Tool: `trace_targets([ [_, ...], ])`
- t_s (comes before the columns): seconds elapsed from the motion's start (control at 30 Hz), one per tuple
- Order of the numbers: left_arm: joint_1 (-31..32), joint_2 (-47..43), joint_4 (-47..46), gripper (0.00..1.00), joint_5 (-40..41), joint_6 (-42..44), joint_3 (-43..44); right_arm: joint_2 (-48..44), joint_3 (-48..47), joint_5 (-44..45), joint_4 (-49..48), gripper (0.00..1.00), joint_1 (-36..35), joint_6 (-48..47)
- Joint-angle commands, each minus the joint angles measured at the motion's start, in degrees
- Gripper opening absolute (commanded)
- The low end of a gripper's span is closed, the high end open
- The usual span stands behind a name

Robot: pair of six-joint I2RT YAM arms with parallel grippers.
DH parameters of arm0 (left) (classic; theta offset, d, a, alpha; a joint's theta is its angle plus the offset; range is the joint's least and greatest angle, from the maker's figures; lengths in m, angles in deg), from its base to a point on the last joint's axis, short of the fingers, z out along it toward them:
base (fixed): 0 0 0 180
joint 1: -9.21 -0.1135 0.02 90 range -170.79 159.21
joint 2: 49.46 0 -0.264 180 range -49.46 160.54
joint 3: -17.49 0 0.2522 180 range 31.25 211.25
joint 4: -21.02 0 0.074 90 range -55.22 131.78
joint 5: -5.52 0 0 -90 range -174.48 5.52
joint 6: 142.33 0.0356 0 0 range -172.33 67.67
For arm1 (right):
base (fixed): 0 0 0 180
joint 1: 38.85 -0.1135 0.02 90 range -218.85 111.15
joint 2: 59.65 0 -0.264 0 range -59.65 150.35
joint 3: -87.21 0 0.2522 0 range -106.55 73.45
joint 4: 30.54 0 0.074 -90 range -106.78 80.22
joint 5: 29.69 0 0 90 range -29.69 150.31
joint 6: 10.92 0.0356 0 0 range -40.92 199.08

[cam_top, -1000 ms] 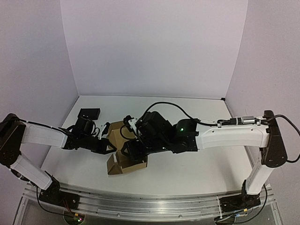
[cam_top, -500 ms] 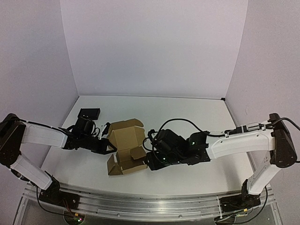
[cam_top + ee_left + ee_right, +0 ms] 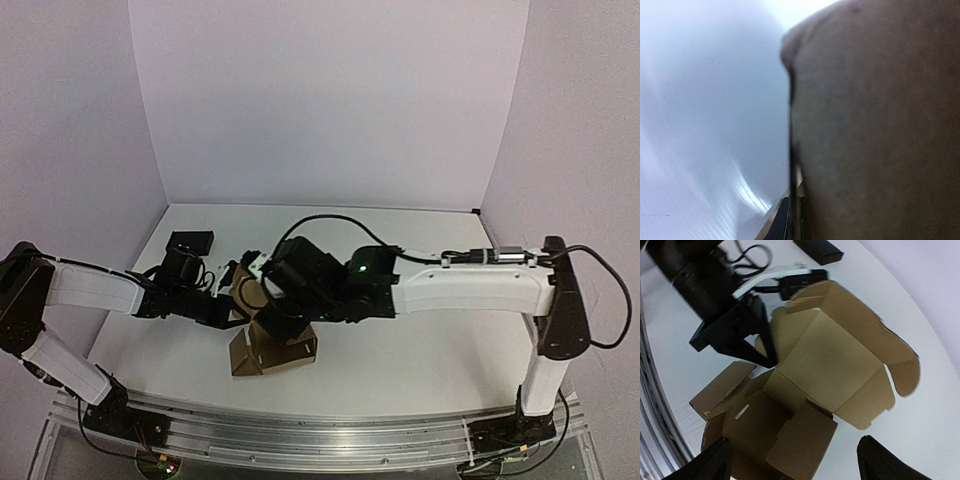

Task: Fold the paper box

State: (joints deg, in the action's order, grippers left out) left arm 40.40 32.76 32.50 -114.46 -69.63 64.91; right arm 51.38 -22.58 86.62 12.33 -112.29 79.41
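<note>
The left gripper (image 3: 769, 357) is clamping a side flap of the paper box (image 3: 278, 347), lower centre-left in the overhead view. The right gripper (image 3: 795, 445) is hovering above it, fingers spread wide, grasping nothing.

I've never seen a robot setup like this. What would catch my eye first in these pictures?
A half-folded brown paper box sits at the centre of the scene, with its flaps splayed open. The left gripper pinches one flap at the box's left side, while the right gripper hangs wide open just above the box. A small black object lies apart from them, toward the back left.
</note>
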Motion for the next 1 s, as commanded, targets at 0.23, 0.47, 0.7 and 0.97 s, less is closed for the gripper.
trace_targets([
  [0.23, 0.3, -0.1, 0.2, 0.0, -1.0, 1.5, 2.2, 16.4, -14.1, 18.2, 13.6, 0.84, -2.5, -25.5],
  [0.47, 0.3, -0.3, 0.3, 0.0, -1.4, 2.0, 2.1, 18.2, -12.9, 29.0, 14.1, 0.82, -1.6, -26.4],
  [0.7, 0.4, -0.3, -0.3, 0.0, -1.6, 2.2, 2.3, 16.4, -16.6, 39.5, 14.1, 0.75, 1.5, -22.6],
  [0.97, 0.4, -0.9, 0.1, 0.0, -1.0, 2.7, 1.8, 4.1, -6.6, 35.6, 14.7, 0.71, 5.2, -4.0],
])
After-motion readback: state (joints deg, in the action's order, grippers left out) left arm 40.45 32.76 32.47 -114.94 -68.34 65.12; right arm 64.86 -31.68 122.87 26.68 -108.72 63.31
